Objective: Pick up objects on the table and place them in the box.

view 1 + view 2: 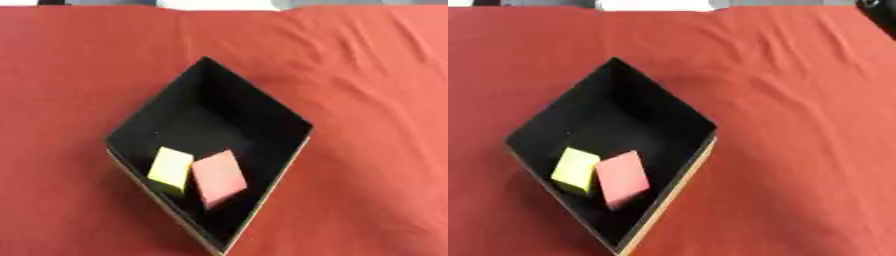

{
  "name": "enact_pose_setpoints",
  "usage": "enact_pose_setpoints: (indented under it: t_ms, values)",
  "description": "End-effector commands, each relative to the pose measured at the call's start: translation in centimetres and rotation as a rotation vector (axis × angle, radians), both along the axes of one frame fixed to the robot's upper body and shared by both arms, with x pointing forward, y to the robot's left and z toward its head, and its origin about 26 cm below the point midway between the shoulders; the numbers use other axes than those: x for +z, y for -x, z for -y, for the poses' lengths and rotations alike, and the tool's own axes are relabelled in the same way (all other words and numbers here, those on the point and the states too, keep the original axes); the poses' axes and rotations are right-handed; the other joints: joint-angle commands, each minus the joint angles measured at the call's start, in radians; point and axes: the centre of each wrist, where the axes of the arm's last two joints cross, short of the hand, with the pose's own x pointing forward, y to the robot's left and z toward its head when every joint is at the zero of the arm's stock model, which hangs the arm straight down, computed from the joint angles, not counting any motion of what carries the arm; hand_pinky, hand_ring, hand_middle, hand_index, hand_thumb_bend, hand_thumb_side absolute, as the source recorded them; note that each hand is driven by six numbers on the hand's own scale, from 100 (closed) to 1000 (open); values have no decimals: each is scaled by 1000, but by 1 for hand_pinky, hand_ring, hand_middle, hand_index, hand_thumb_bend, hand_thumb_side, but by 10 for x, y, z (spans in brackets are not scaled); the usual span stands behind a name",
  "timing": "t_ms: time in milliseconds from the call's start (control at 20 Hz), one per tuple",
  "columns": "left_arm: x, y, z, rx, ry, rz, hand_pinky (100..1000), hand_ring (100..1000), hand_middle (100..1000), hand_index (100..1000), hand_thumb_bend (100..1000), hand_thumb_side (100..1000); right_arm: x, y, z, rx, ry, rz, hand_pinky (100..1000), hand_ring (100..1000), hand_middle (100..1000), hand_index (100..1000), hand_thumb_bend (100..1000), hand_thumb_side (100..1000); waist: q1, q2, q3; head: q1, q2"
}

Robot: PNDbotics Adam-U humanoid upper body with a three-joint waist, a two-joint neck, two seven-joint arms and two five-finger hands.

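A red cloth covers the table (367, 100) from edge to edge, creased in soft folds toward the upper right of the frame, with a thin strip of pale background along the top edge. A black box (262, 107) sits at the centre, turned so that its corners point up and down the frame like a diamond; its near wall shows a tan cardboard edge at the lower right.

Inside the box, in its lower part, lie two small blocks: a yellow block (171, 168) to the left and a pink block (219, 177) just beside it on the right, apparently touching along one side. Both seem tipped rather than flat, probably because they settled against each other and the near wall when let go.

No loose object shows on the cloth around the box, so the task looks done or nearly so.

Neither hand shows clearly. A dark shape at the upper right corner of the right eye view may be part of the robot, but I cannot tell what it is.
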Motion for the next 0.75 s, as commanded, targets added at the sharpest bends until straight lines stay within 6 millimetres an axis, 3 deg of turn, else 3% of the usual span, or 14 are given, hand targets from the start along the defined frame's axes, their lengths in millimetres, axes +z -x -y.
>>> enact_pose_setpoints:
  t_ms: [50,750]
  values:
    - [10,2,-4,7,-27,36,592,762,672,834,196,792,4,0,3,20,-32,43,813,737,689,788,100,840,1,-25,-1,-3,5]
    - [10,2,-3,4,-23,39,592,761,672,833,198,792,-12,-11,-3,0,-156,145,813,730,678,790,100,830,-1,-32,1,-1,12]
